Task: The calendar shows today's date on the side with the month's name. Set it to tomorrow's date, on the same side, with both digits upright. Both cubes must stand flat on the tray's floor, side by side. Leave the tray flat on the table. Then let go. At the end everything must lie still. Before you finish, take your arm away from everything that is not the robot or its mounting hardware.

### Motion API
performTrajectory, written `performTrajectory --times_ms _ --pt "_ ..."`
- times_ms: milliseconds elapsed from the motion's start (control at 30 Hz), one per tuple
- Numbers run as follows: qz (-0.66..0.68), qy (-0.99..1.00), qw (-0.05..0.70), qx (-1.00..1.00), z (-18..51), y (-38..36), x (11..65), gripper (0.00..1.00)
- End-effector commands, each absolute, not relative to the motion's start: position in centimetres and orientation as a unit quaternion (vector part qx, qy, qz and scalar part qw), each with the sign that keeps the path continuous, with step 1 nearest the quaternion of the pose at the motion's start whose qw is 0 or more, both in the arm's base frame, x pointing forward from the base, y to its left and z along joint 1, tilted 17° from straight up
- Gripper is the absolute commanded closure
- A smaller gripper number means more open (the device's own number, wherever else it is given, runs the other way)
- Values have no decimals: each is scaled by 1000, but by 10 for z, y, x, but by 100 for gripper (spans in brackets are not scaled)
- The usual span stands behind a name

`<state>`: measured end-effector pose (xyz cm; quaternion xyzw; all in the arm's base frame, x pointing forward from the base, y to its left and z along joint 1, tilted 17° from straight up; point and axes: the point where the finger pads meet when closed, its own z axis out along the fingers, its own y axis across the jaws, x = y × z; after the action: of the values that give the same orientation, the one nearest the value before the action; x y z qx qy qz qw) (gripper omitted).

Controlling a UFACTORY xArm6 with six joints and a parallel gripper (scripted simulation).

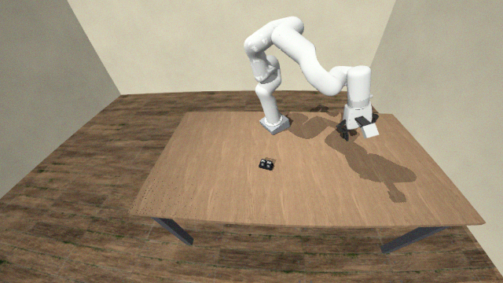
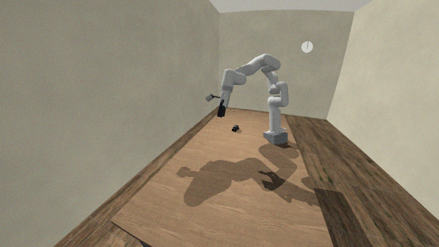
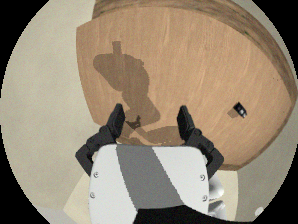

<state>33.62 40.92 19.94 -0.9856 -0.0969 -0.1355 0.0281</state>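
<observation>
The calendar is small and dark on the table. Its black tray [image 1: 266, 168] holds two black cubes side by side, a left cube [image 1: 262, 162] and a right cube [image 1: 269, 163], both with pale marks. The digits and the month's name are too small to read. The calendar [image 2: 234, 130] also shows in the exterior view and at the right in the wrist view. My gripper [image 3: 151, 111] [image 2: 221, 115] is open, with nothing between its fingers. It hangs above the table, well to the right of the calendar in the top view.
The wooden table [image 1: 220, 189] [image 2: 206, 213] [image 3: 200, 65] carries the arm's grey base [image 1: 275, 125] [image 2: 276, 137], which stands behind the calendar in the top view. The arm's shadow lies across the table. A round clock [image 2: 307, 46] hangs on the far wall.
</observation>
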Motion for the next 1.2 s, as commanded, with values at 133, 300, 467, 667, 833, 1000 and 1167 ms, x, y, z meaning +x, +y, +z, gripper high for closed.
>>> performTrajectory --times_ms 133,300,467,667,833,1000,1167 --pt "-137 -97 30 -985 201 410 337 0" --pt "-137 -97 30 -985 201 410 337 0" --pt "-137 -97 30 -985 201 410 337 0" --pt "-139 -81 19 -987 201 377 353 0" --pt "-139 -54 0 -989 200 318 374 0" --pt "-139 -36 -12 -990 198 278 384 0" --pt "-135 5 -40 -990 192 196 391 0"
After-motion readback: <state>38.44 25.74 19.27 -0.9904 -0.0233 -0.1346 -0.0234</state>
